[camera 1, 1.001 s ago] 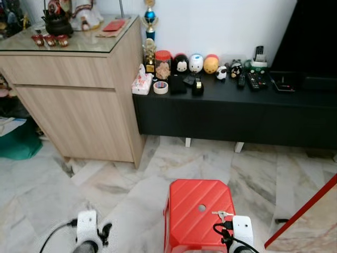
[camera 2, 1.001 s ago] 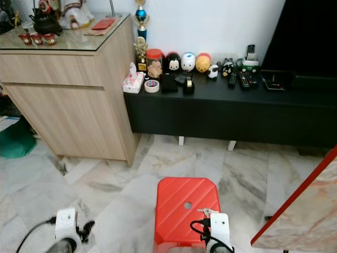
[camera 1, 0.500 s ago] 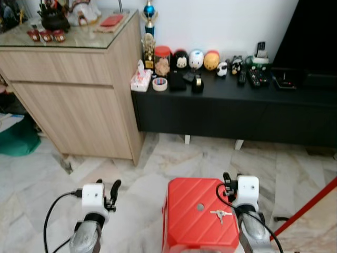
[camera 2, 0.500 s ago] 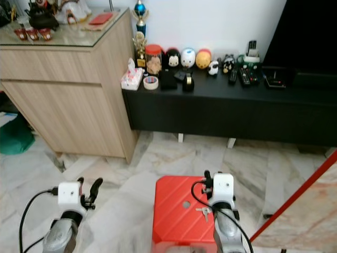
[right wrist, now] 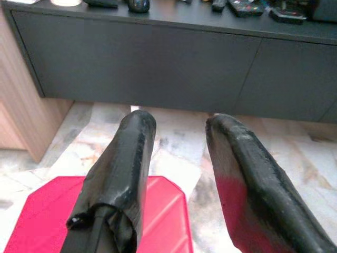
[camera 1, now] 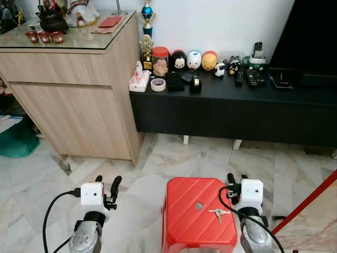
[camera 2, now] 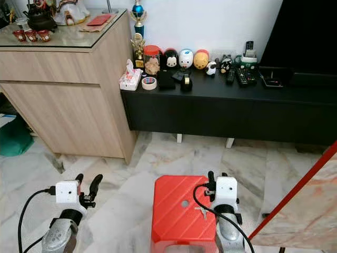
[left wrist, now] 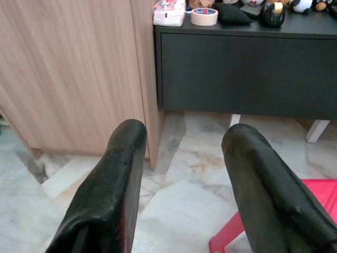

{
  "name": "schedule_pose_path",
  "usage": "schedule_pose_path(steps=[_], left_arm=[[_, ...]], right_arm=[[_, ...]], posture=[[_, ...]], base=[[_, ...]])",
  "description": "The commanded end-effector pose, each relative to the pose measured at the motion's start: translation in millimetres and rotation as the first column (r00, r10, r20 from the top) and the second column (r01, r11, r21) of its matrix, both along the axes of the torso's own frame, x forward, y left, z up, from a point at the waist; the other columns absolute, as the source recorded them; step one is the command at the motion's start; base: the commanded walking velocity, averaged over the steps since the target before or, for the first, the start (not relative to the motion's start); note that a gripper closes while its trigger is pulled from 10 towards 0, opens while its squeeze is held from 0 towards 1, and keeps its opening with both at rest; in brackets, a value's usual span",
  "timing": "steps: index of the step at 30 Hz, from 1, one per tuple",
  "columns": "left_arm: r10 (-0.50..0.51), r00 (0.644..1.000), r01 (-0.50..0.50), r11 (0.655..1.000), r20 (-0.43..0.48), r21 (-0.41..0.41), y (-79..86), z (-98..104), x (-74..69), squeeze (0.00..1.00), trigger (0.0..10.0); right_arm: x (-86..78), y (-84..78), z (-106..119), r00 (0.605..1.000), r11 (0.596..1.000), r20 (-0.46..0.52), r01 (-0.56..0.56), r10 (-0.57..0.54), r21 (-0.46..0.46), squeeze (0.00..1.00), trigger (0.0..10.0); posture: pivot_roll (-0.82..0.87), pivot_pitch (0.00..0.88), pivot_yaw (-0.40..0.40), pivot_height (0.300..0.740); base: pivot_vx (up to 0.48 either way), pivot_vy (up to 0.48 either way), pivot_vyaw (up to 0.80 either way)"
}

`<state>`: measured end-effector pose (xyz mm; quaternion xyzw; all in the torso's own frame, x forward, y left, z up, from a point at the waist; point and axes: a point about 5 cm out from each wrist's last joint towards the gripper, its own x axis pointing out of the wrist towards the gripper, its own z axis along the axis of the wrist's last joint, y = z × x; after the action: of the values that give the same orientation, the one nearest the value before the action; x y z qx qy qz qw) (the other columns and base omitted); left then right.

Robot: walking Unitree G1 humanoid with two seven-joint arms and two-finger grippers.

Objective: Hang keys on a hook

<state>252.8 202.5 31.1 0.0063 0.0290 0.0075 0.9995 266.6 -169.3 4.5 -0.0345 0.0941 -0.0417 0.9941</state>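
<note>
- One bunch of keys is lying flat on the top of a red stool, beside the stool's round centre hole.
- The right gripper is hovering at the stool's right edge, just beside the keys and not touching them, its two black fingers spread apart and holding nothing.
- The left gripper is hanging over bare marble floor well to the left of the stool, fingers likewise parted and empty.
- Beyond the stool, one low black cabinet is standing against the white wall, beside one taller wooden cabinet.
- The black top is carrying one roll of tape, one tissue pack, one red-lidded jar and a row of three round toy heads; smaller items further right are too small to count.
- One trophy is rising behind the jar.
</note>
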Motion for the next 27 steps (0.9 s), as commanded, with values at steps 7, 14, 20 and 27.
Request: schedule_pose_path(steps=[7, 14, 20, 27], left_arm=[[-0.025, 1.000, 0.025, 0.999, -0.006, -0.026, -2.4, 5.5, 5.6, 0.00, 10.0], [-0.012, 1.000, 0.012, 1.000, -0.015, -0.029, -0.4, 6.3, 6.2, 0.00, 10.0], [-0.022, 0.999, 0.021, 0.999, -0.033, -0.033, -2.8, 2.9, 4.2, 0.00, 10.0], [-0.021, 0.999, 0.019, 0.999, -0.044, -0.035, -3.0, 1.7, 2.8, 0.00, 10.0]], right_arm=[[3.8, 1.0, -1.1, 0.999, 1.000, -0.038, 0.021, -0.021, 0.013, 0.00, 10.0], [5.2, -0.1, -2.3, 0.998, 1.000, -0.063, 0.028, -0.027, 0.009, 0.00, 10.0], [6.9, 4.0, -1.6, 0.998, 1.000, -0.061, 0.012, -0.011, 0.014, 0.00, 10.0], [9.9, 4.7, -0.7, 0.997, 1.000, -0.069, 0.023, -0.022, 0.012, 0.00, 10.0]], posture=[[0.00, 0.000, -0.012, 0.705], [0.01, 0.000, -0.018, 0.660], [0.01, 0.000, -0.017, 0.645], [0.02, 0.008, -0.018, 0.645]], base=[[0.000, 0.000, 0.00], [0.000, 0.000, 0.00], [0.000, 0.000, 0.00], [0.000, 0.000, 0.00]])
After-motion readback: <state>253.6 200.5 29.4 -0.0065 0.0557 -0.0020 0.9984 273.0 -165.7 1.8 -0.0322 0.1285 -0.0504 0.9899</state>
